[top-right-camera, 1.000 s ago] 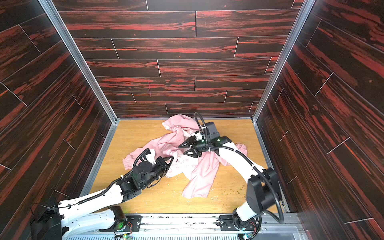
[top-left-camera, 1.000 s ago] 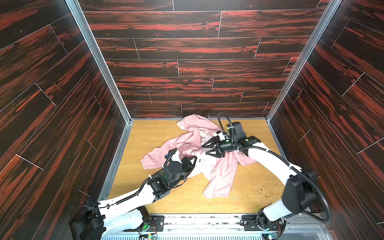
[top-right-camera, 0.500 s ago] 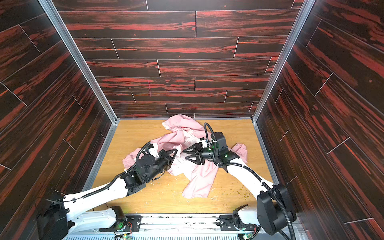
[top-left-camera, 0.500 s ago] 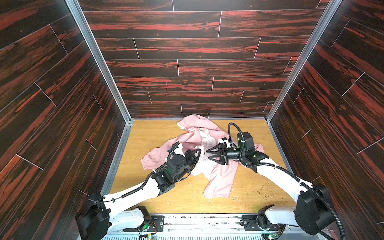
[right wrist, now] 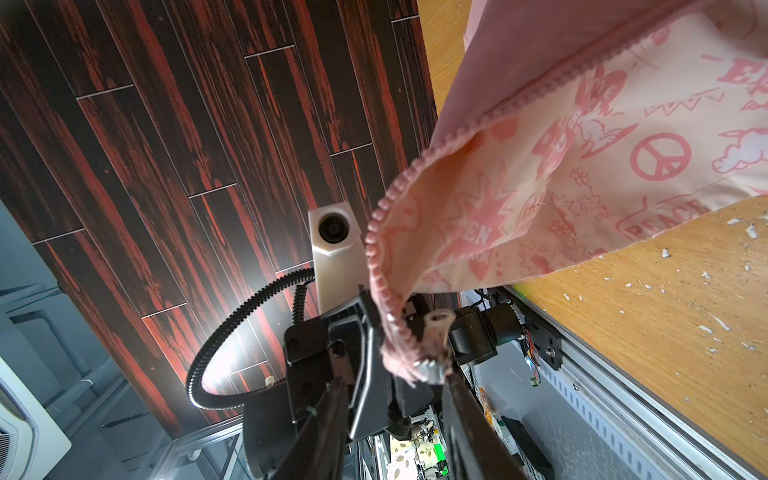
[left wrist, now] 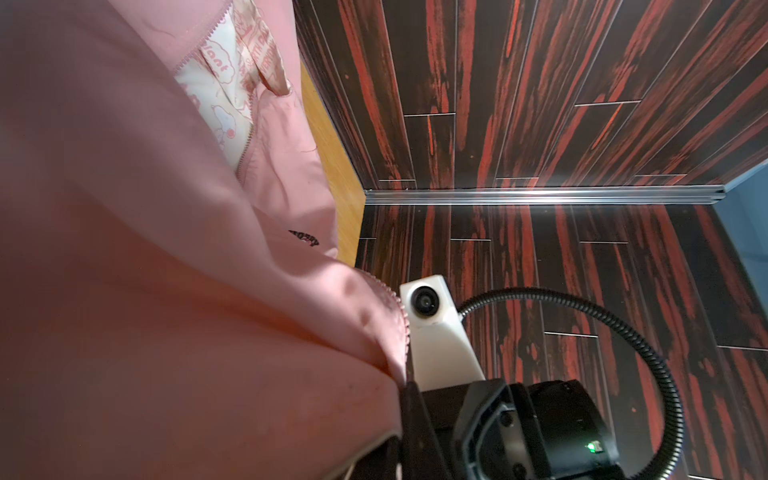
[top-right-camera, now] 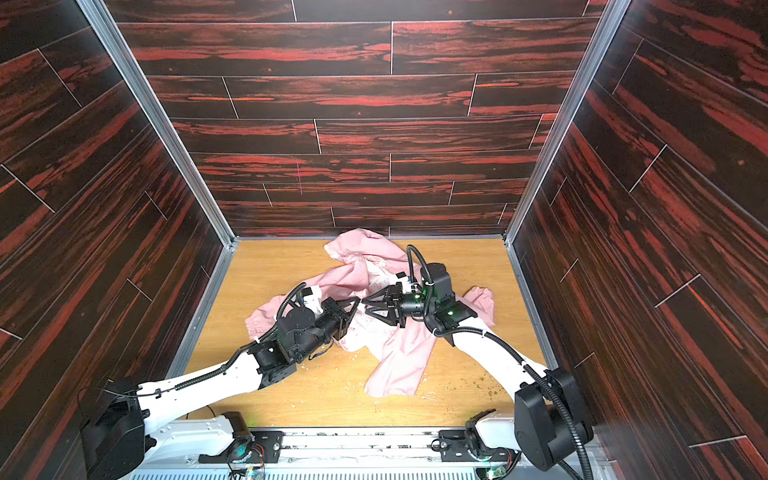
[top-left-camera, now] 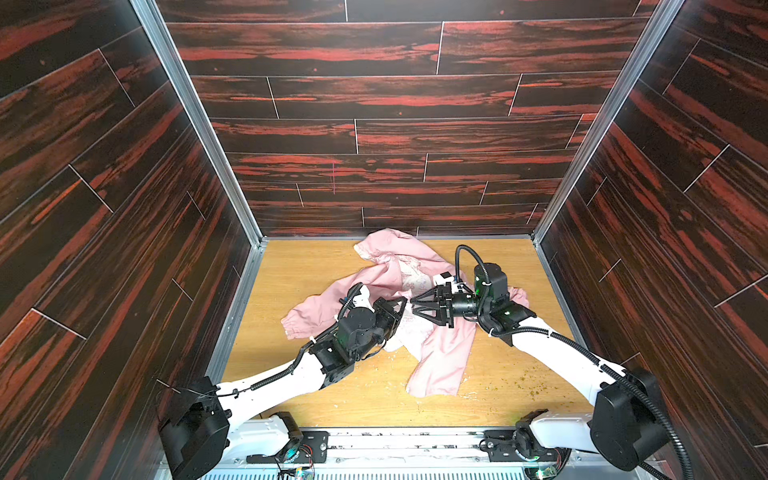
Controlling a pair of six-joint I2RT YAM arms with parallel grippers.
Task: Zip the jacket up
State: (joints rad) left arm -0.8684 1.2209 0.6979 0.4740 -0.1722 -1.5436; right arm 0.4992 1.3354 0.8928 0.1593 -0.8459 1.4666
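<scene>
Jacket [top-left-camera: 440, 353]: light, limp, slippery (sags); grab zipper tape [right wrist: 415, 183].
My left jaws: clenched on its edge.
My right jaws: parted around slider [right wrist: 428, 368].

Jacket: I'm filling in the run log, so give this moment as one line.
jacket: unzipped, crumpled | left gripper: shut on its zipper edge | right gripper: open around zipper slider

2 top cams high, looking down, wrist cams [left wrist: 424, 301] close, face-to-face
</scene>
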